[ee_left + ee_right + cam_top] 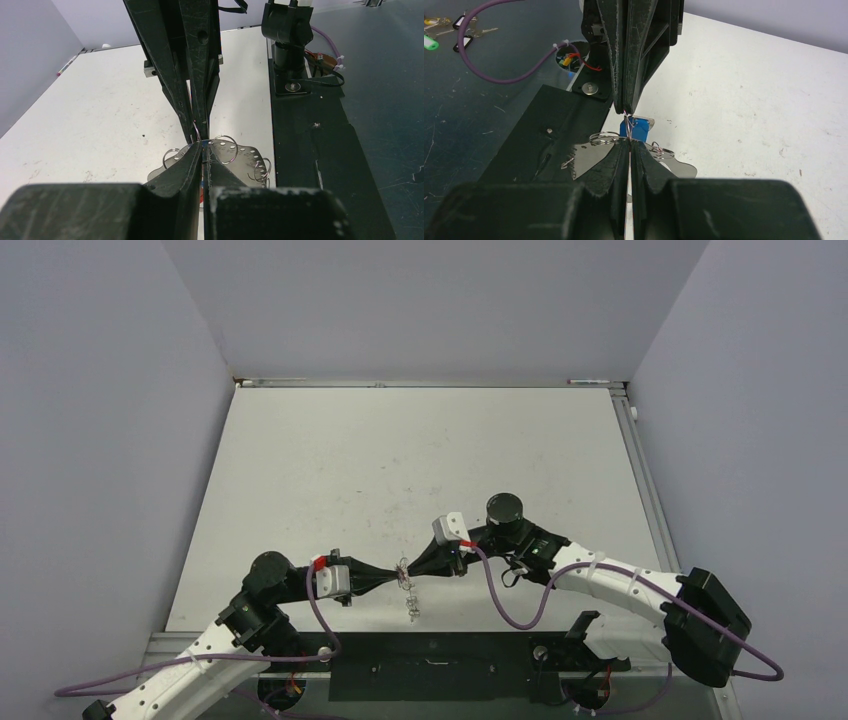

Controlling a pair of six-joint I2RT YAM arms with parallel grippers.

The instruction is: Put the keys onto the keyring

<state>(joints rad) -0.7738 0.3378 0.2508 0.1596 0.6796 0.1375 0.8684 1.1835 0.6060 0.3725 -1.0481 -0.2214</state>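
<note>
White scuffed table (330,470), pen (590,381) at far edge, black plate (430,668) at near edge

No writing, label, brand or number can be read in any view. The green tag (428,43), far out to the left of the right hand (629,142), is too small and blurred to show lettering. The pen (66,65), at the far right corner of the table, shows no legible mark.

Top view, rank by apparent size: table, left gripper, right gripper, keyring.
1. table, by far the largest
2. left gripper and right gripper, which look about alike, so not ranked against each other
3. keyring, a tiny cluster between their tips
</note>
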